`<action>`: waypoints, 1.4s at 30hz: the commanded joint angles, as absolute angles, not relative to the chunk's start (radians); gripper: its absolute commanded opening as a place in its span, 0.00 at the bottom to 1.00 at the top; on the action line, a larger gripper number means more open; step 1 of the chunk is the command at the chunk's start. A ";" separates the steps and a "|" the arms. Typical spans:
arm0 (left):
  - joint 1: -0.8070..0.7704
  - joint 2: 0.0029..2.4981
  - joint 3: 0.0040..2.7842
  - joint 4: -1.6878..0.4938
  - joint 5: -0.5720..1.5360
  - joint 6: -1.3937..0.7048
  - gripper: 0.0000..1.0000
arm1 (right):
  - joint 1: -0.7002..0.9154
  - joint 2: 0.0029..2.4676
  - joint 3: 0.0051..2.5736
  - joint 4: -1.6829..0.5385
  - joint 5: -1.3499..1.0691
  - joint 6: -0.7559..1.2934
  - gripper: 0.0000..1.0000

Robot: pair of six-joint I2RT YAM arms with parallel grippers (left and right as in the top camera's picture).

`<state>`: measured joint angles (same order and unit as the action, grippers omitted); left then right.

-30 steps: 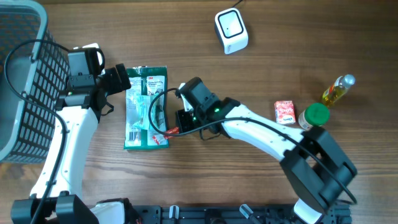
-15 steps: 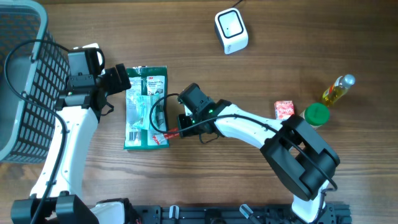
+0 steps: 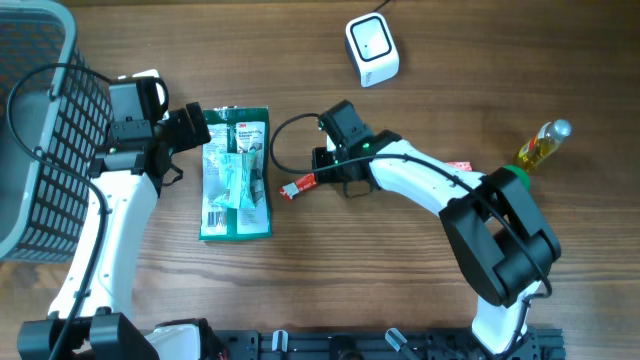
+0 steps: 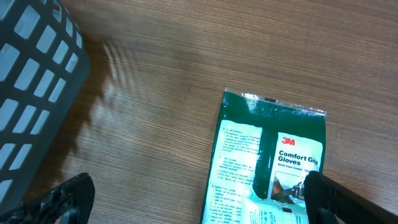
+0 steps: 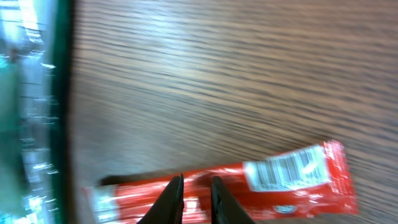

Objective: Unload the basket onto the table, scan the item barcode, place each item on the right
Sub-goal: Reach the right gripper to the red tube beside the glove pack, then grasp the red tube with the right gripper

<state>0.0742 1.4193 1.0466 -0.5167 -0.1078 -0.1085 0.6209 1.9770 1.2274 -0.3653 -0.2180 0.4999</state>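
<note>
Right gripper point(image 5: 196, 194) fingers nearly together, narrow gap, tips at the long edge of the red packet point(image 5: 273, 182); can't tell if it's actually clamped. Packet sits just right of the green gloves pack point(image 3: 236, 170), barcode point(image 5: 286, 169) on white label facing up, well apart from the white scanner point(image 3: 372, 48). Left gripper point(image 4: 199, 202) spread wide over the gloves pack, holding nothing.

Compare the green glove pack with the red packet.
The green glove pack is much larger than the red packet. Seen from overhead, the glove pack runs top to bottom, the red packet slants crosswise. The red packet sits at the right tool's tips; the glove pack does not. Both are flat printed packets.
</note>
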 commanded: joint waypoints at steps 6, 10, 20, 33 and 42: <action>0.081 1.408 1.055 -0.514 -0.114 -0.089 1.00 | 0.731 1.962 1.249 -0.386 -0.387 0.472 0.18; 0.081 1.408 1.055 -0.514 -0.114 -0.089 1.00 | 0.809 1.962 1.248 -0.385 -0.191 0.473 0.18; 0.081 1.408 1.055 -0.514 -0.114 -0.089 1.00 | 0.852 2.016 1.248 -0.352 -0.123 0.474 0.21; 0.081 1.408 1.055 -0.514 -0.114 -0.089 1.00 | 0.850 2.007 1.255 -0.529 -0.173 0.549 0.16; 0.081 1.408 1.055 -0.514 -0.114 -0.089 1.00 | 0.840 1.908 1.264 -0.341 0.003 0.524 0.15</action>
